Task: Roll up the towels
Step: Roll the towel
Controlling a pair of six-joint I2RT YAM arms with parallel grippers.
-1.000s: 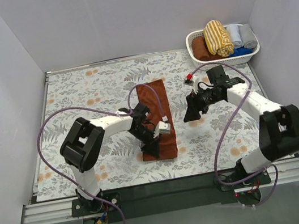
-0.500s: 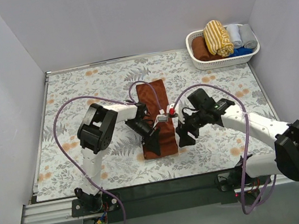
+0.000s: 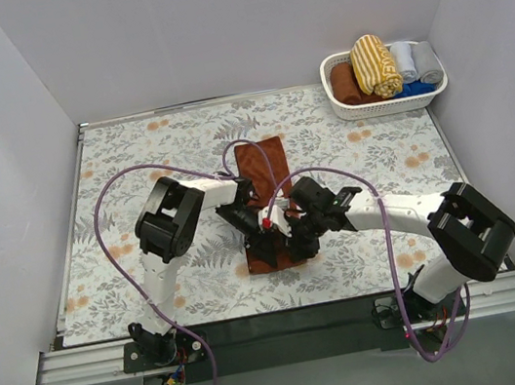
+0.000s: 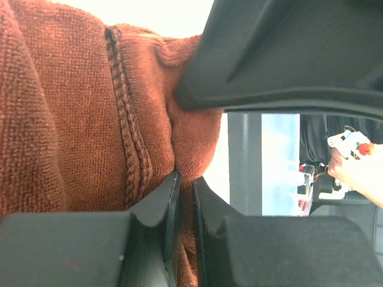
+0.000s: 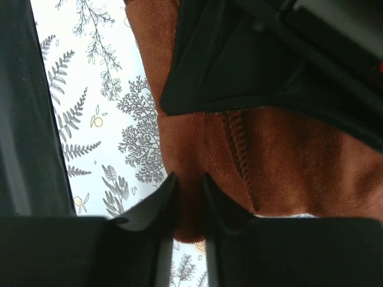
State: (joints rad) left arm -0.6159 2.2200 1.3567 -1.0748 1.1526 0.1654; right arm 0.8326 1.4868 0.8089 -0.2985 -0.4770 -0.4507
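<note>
Roughly, the task looks about half done. The yellow towel [image 3: 375, 64] sits rolled in the basket [image 3: 386, 105] at the desk's [image 3: 152, 151] far right corner, so I judge that one finished. The brown towel [image 3: 262, 160] lies lengthwise at the middle of the desk. Its far half is flat, and its near end is under both arms.

The left end effector [image 3: 266, 245] is nearly closed, and its wrist view shows a fold of brown cloth by the hem pinched between its tips. The right end effector [image 3: 292, 241] is just beside it at the towel's near right edge. Its jaws are narrow with brown cloth in the gap, but I cannot tell whether they are clamped on it.

No real roll shows on the brown towel, only bunched cloth at the near end. What remains is turning that end over, rolling it toward the far end, and probably placing it in the basket.
</note>
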